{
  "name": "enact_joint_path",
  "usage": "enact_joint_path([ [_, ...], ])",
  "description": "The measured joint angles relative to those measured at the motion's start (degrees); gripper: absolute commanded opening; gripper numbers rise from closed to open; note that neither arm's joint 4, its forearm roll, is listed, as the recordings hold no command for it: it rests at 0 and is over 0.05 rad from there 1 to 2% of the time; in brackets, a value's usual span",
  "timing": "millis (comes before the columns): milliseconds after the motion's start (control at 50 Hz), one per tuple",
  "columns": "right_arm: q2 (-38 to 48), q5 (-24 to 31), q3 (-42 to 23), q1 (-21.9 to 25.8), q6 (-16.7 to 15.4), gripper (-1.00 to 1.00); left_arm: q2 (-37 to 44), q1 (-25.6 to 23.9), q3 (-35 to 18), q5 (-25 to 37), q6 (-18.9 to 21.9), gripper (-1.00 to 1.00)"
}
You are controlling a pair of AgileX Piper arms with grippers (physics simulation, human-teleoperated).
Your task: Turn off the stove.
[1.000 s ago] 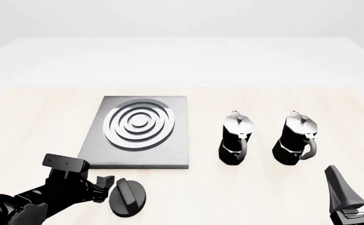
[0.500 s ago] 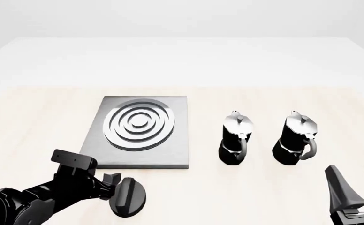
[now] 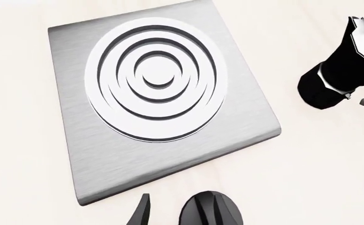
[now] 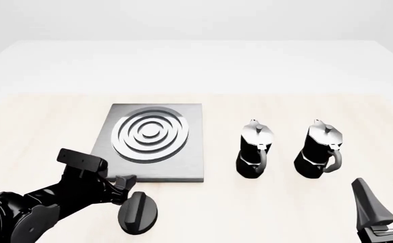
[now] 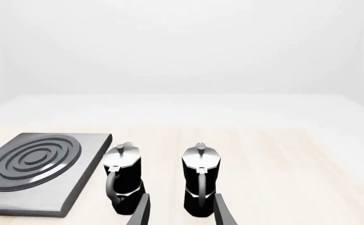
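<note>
The stove is a grey square slab (image 4: 176, 169) with silver burner rings (image 4: 152, 134) at the table's middle left. Its black round knob (image 4: 139, 212) with a raised bar lies on the table just in front of the slab. My left gripper (image 4: 124, 182) is open and hovers over the far left side of the knob, by the slab's front edge. In the left wrist view the slab (image 3: 94, 164) takes up the middle and left of the frame. The knob (image 3: 210, 211) sits beside one fingertip (image 3: 141, 213); the other finger is lost against it. My right gripper (image 4: 386, 202) is open and empty at the front right.
Two black-and-silver moka pots (image 4: 254, 152) (image 4: 318, 149) stand upright to the right of the stove. In the right wrist view they (image 5: 122, 180) (image 5: 200, 180) stand just beyond my open right gripper (image 5: 180, 213). One pot (image 3: 341, 70) shows in the left wrist view.
My left arm has moved forward, from the left of the knob to over its far left side, near the slab's front edge. The knob stays in place. The right arm has not moved.
</note>
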Motion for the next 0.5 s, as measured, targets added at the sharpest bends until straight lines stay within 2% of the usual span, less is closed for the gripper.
enact_joint_path([
  [220, 0.00, -0.04, -0.02, 0.04, -0.07, 1.00, -5.78, 4.18, -0.65, 4.95, 2.40, 1.00],
  [500, 0.00, -0.08, 0.08, 0.35, -0.48, 1.00, -18.27, 11.61, -3.96, 16.79, 6.30, 1.00],
])
